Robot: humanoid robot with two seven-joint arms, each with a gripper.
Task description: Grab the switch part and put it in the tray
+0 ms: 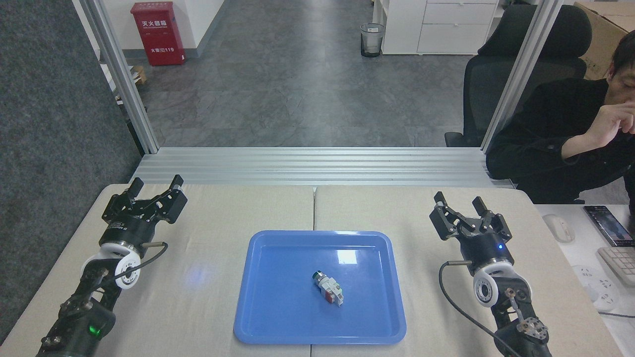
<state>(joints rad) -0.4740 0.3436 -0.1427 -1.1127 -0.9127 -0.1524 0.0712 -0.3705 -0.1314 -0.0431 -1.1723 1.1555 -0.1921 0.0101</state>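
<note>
Head view, nearest first: the tray point(268, 317) lies on the bench point(208, 297) at the middle of the near edge, and the switch part point(328, 288) rests flat on its blue floor, a little toward 4 o'clock of the tray's centre and clear of every rim. Its long axis runs from 10 o'clock to 4 o'clock, with the silver-and-dark cylindrical end pointing to 10 o'clock and the white block with red and green marks trailing to 4 o'clock.

By the look of it the placing is done, so the step in hand is clearing away. Doing that well means keeping both arms high and outside the tray's rim, so no cable or finger sweeps over the part and rolls it on its round end.

Farther out, the right gripper point(460, 206) hangs above the bench at 2 o'clock from the tray, well apart from it, fingers spread wide and empty. The left gripper point(156, 187) sits at 10 o'clock, over the far left of the bench, also wide apart and holding nothing.
</note>
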